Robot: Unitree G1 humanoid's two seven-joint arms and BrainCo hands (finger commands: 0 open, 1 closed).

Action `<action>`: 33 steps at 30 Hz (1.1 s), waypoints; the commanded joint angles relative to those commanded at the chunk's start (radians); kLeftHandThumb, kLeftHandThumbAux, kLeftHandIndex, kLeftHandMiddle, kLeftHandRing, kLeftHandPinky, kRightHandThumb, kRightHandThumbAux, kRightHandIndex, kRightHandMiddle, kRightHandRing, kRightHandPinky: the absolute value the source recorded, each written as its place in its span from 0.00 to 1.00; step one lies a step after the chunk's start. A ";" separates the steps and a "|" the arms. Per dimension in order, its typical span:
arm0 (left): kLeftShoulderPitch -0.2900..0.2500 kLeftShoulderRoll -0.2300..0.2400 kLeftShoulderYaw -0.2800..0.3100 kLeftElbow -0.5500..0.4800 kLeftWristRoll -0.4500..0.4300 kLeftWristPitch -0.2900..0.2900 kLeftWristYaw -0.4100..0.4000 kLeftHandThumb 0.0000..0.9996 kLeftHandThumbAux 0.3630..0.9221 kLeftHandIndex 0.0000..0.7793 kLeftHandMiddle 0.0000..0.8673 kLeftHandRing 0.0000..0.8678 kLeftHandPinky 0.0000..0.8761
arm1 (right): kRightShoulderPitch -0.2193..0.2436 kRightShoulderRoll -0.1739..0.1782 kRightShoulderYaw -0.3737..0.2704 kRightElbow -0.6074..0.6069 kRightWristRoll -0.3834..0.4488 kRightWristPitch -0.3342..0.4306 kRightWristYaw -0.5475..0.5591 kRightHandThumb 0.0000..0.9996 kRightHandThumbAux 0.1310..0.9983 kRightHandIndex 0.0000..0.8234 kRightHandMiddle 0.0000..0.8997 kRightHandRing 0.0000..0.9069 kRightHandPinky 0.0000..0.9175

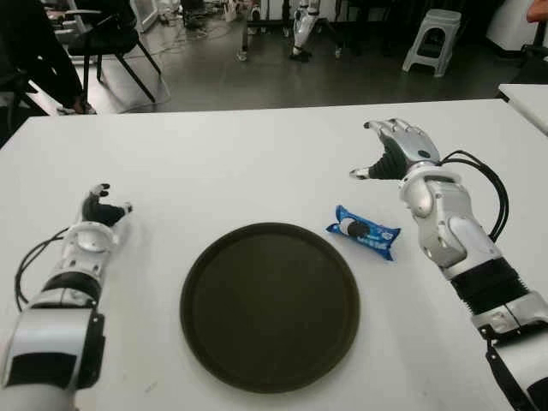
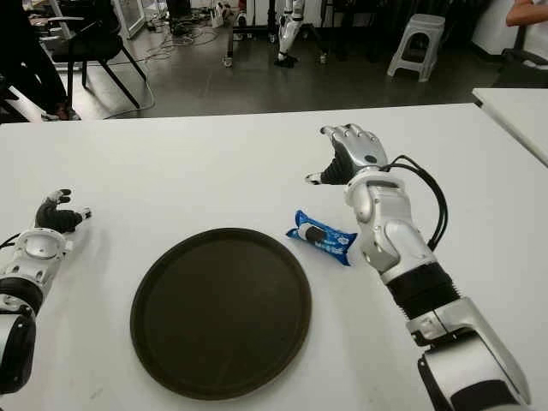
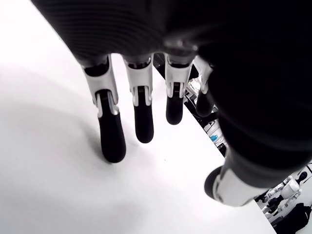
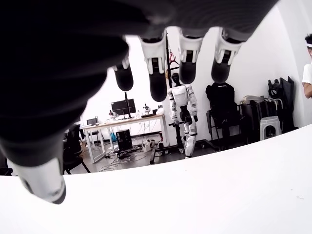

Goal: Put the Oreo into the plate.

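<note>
A blue Oreo pack (image 1: 364, 232) lies on the white table (image 1: 248, 163), just right of the dark round plate (image 1: 269, 305), which holds nothing. My right hand (image 1: 392, 151) hovers beyond and to the right of the pack, fingers spread and holding nothing; its wrist view shows only fingertips (image 4: 158, 83), the white table and the room behind. My left hand (image 1: 101, 208) shows at the far left of the table, left of the plate, fingers relaxed over the white surface with nothing in them.
The table's far edge runs behind both hands. Beyond it are a chair (image 1: 103, 38), a grey stool (image 1: 433, 38) and a person's legs at the left. A second white table corner (image 1: 527, 98) shows at the right.
</note>
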 joint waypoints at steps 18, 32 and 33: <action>-0.002 0.002 -0.014 -0.001 0.013 0.004 -0.003 0.23 0.71 0.05 0.15 0.20 0.22 | 0.037 -0.003 -0.006 -0.081 0.010 0.043 0.101 0.14 0.57 0.00 0.00 0.00 0.03; -0.007 0.002 -0.017 -0.001 0.016 0.014 -0.006 0.25 0.71 0.04 0.14 0.19 0.21 | 0.083 -0.011 -0.004 -0.157 -0.003 0.069 0.161 0.15 0.57 0.00 0.00 0.00 0.03; -0.007 0.002 -0.017 -0.002 0.015 0.014 -0.008 0.26 0.72 0.04 0.14 0.19 0.20 | 0.087 -0.012 -0.003 -0.163 -0.006 0.071 0.164 0.15 0.57 0.00 0.00 0.00 0.03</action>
